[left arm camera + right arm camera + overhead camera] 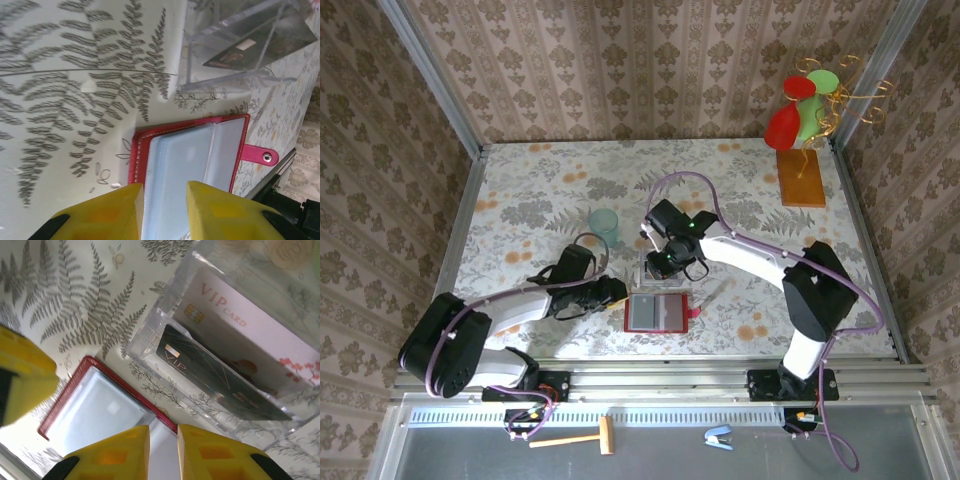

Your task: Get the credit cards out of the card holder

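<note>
Showing narrow gaps, grip unclear, left claw [164,192] hangs over the stitched red card holder [200,121], right claw over the clear box.

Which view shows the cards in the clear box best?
Right wrist: the white VIP card and dark card stand in the clear box, print readable. Left wrist shows the dark card dimly through the box; top external leaves them too small to tell.

Counted: 1 card holder [656,313] | 1 clear box [150,335] | 2 credit cards in it: white card [250,325], dark card [215,375] | 3 cups [604,222] | 1 hammer [575,437] | 1 stapler [719,436]
</note>
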Controlling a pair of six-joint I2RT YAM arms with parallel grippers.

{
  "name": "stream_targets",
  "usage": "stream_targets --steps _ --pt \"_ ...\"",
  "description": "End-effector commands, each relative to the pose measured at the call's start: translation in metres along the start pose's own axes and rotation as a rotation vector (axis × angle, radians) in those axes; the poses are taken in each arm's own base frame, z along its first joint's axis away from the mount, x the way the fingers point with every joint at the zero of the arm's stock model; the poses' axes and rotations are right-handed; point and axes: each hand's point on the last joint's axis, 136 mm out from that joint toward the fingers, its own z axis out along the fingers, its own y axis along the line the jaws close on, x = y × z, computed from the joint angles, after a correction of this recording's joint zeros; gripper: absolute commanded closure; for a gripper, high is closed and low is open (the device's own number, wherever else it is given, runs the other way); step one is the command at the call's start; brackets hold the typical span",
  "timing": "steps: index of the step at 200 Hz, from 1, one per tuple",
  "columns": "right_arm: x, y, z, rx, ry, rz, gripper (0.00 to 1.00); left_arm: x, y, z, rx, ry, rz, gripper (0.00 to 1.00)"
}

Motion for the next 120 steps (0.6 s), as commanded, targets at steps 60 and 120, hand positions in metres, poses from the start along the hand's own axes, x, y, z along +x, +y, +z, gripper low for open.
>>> stream_targets --steps 60,120 --pt "0.023 0.021 -0.004 -0.159 -0.050 0.353 0.80 0.011 -0.003 0.011 0.002 0.017 0.009 0.74" --pt "0.042 0.020 0.004 -0.188 -0.030 0.408 0.80 0.021 0.006 0.014 -0.040 0.032 0.009 0.81"
